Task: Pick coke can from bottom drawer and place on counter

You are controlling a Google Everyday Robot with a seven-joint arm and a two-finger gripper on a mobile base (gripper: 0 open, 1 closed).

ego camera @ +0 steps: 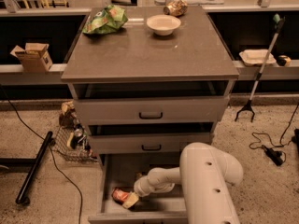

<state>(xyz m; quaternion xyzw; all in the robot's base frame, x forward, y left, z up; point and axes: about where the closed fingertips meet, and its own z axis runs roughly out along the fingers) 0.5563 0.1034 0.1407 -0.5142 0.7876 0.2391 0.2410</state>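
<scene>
Coke can point(120, 195) lies on its side on the floor of the pulled-out bottom drawer point(117, 171), toward the front left. The robot's white arm point(205, 185) reaches down into the drawer from the right. Its gripper point(131, 200) sits right against the can's right end, touching it. Whether it has closed on the can or merely rests against it cannot be told. Up on the counter point(149, 55) sit a crumpled green snack bag point(105, 20) at the back left, a pale bowl point(163, 24) beside it, and a brownish-gold can point(175, 7) at the back edge.
</scene>
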